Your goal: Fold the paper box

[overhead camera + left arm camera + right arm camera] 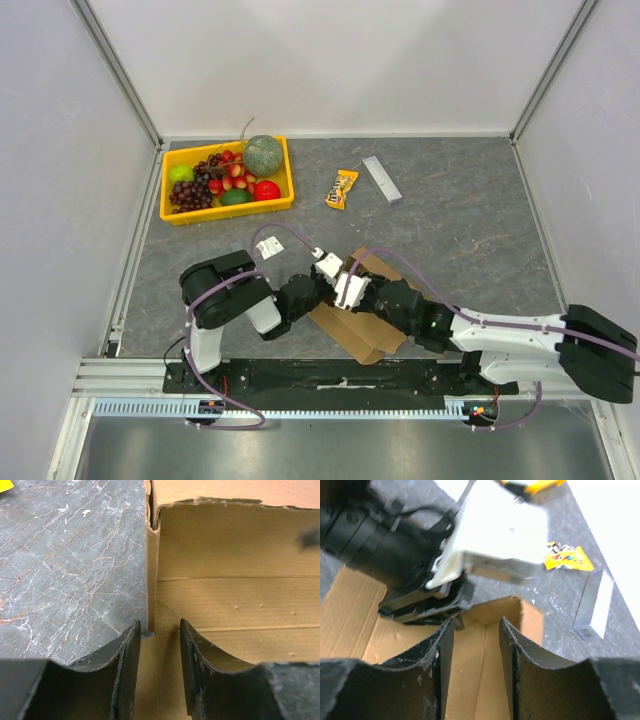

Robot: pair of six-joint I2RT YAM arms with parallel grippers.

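The paper box (365, 337) is a brown corrugated sheet lying flat on the grey table just in front of the arm bases. Both grippers meet over its far left part. My left gripper (328, 284) is open; in the left wrist view (159, 625) its jaws straddle the left edge of the cardboard (225, 595) without pressing it. My right gripper (346, 300) is open too. In the right wrist view it (475, 622) hovers over a creased panel (355, 605) beside a raised flap (492, 611), with the left gripper's body (490, 535) just beyond.
A yellow fruit tray (180, 213) stands at the back left. A yellow snack packet (342, 189) (568, 557) and a small grey bar (382, 180) (594, 605) lie behind the box. A white scrap (268, 244) lies left of it. White walls enclose three sides.
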